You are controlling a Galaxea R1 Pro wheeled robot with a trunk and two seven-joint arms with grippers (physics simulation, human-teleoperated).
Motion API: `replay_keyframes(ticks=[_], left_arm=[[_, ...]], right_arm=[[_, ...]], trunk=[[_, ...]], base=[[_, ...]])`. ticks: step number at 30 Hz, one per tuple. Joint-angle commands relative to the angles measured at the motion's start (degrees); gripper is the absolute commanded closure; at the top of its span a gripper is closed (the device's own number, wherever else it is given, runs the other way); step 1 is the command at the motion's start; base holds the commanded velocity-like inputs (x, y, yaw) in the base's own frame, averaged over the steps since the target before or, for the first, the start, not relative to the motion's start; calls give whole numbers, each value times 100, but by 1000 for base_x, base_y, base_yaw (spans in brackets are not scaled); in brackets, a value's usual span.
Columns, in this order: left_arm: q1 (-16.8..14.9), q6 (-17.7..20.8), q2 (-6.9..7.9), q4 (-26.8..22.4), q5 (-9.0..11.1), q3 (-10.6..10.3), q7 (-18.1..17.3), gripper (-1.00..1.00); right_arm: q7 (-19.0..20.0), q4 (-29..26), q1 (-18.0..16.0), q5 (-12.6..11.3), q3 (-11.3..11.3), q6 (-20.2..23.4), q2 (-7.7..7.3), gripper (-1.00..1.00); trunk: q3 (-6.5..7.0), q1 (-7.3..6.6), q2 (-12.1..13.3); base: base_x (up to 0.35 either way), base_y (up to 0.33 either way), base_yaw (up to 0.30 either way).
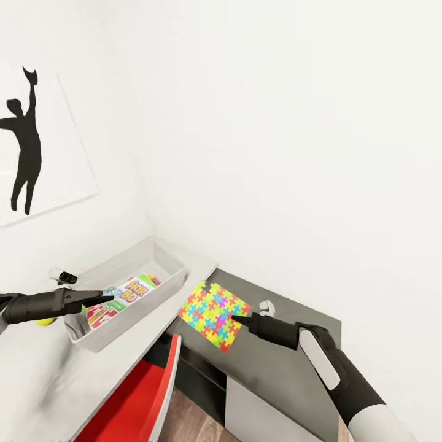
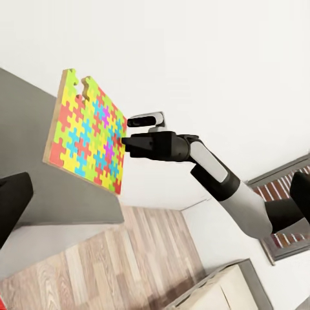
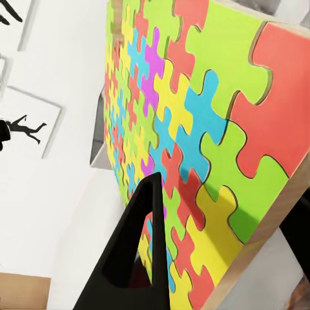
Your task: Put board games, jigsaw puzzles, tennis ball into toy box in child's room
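A multicoloured jigsaw puzzle (image 1: 212,313) hangs tilted above the lower dark-grey section of the table (image 1: 276,374), with my right gripper (image 1: 241,319) shut on its edge. The right wrist view has one black finger (image 3: 129,252) lying across the puzzle's face (image 3: 194,110). The light-grey toy box (image 1: 166,261) stands on the pale table top and holds the Skip-Bo board game (image 1: 126,296). Over the box my left gripper (image 1: 109,298) is open and holds nothing; its fingers (image 2: 13,203) sit at the picture's edges. The tennis ball (image 1: 44,320) peeks out under my left arm.
A red chair (image 1: 144,393) stands under the desk's front edge. The small black-and-white object (image 1: 65,277) left of the toy box is my left wrist camera, and the small white item (image 1: 265,305) above the dark section is my right wrist camera. A silhouette picture (image 1: 24,141) hangs on the wall.
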Motion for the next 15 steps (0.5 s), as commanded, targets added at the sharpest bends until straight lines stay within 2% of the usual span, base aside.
replay_keyframes(ticks=[1, 15], left_arm=[[-10, 61, 6, 4, 21, -25, -20, -100], [-10, 47, 6, 4, 26, -25, -38, -100]], right_arm=[[-4, -4, -5, -34, 6, 29, -6, 100], [20, -4, -5, -34, 6, 29, -14, 100]], trunk=[[-6, 4, -13], [95, 4, -13]], base=[[0, 0, 212], [0, 0, 204]])
